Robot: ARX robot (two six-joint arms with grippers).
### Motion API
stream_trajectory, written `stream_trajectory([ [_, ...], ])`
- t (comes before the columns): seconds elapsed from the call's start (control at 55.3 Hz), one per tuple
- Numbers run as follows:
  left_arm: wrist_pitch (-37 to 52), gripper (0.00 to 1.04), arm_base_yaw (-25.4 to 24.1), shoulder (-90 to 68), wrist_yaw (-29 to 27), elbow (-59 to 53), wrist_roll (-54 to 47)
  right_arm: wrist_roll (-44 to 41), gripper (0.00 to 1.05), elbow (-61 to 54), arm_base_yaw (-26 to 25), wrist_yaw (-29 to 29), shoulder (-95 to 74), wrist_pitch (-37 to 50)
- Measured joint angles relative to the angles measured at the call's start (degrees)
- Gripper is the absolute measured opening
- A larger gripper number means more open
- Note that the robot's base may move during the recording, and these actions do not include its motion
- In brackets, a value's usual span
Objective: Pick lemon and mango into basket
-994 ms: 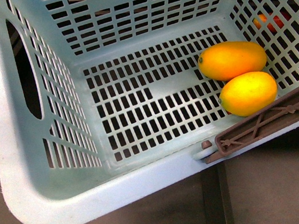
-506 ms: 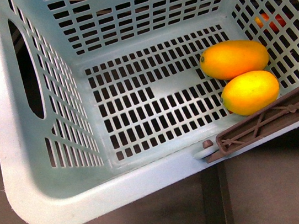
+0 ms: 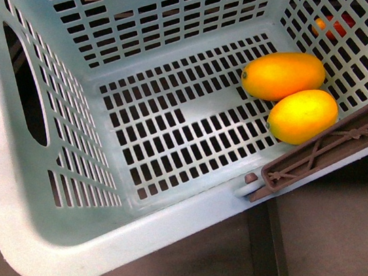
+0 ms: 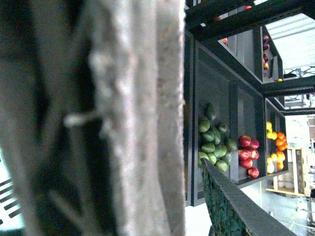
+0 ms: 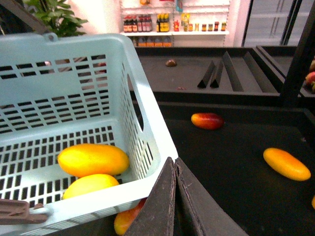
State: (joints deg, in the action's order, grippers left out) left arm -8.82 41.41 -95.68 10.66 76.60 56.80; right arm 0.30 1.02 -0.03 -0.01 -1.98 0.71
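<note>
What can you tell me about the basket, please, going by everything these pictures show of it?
The basket is light teal and looks like plastic, with slotted walls and a slotted floor, a plain patch in the floor's middle, and oval hand cut-outs in its walls. A brown ribbed handle lies folded along the near rim, pinned at a pivot. It stands upright and open. Inside, at the right end, the mango and the lemon lie touching each other on the floor. The right gripper is beside its outer wall.

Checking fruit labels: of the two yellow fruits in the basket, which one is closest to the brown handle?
The lemon, the shorter, plain yellow one. It lies right by the brown handle; the longer orange-yellow mango sits behind it in the basket.
</note>
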Motion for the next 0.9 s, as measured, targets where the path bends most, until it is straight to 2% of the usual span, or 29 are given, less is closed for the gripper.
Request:
stream_trajectory([
  [0.163, 0.00, 0.28, 0.02, 0.00, 0.02, 0.00, -0.04, -0.02, 0.02, 0.00, 0.00, 0.04, 1.53, -0.61],
  [0.199, 0.00, 0.28, 0.02, 0.00, 0.13, 0.00, 0.02, -0.09, 0.05, 0.00, 0.00, 0.04, 1.55, -0.61],
  [0.452, 0.00, 0.28, 0.00, 0.00, -0.11, 0.00, 0.00, -0.09, 0.45, 0.00, 0.00, 0.04, 1.55, -0.61],
  [0.488, 0.00, 0.28, 0.02, 0.00, -0.11, 0.00, 0.00, -0.09, 0.54, 0.00, 0.00, 0.04, 1.55, -0.61],
  [0.56, 9.09, 0.28, 1.68, 0.00, -13.97, -3.28, 4.83, -0.09, 0.68, 0.00, 0.00, 0.07, 1.60, -0.61],
  [0.596, 14.73, 0.28, 2.64, -0.39, -23.43, -5.38, 8.33, -0.11, 0.75, 0.00, 0.00, 0.02, 1.60, -0.61],
  [0.687, 20.63, 0.28, 2.91, -1.77, -37.88, -7.26, 13.81, -0.09, 0.89, 0.00, 0.00, 0.02, 1.60, -0.63],
  [0.759, 22.80, 0.28, 0.92, -2.62, -41.29, -7.52, 15.15, -0.07, 0.97, 0.00, 0.00, 0.11, 1.64, -0.63],
  [0.904, 25.75, 0.28, -4.87, -6.36, -39.67, -7.50, 17.07, -0.09, 0.96, 0.00, 0.00, 0.04, 1.64, -0.63],
])
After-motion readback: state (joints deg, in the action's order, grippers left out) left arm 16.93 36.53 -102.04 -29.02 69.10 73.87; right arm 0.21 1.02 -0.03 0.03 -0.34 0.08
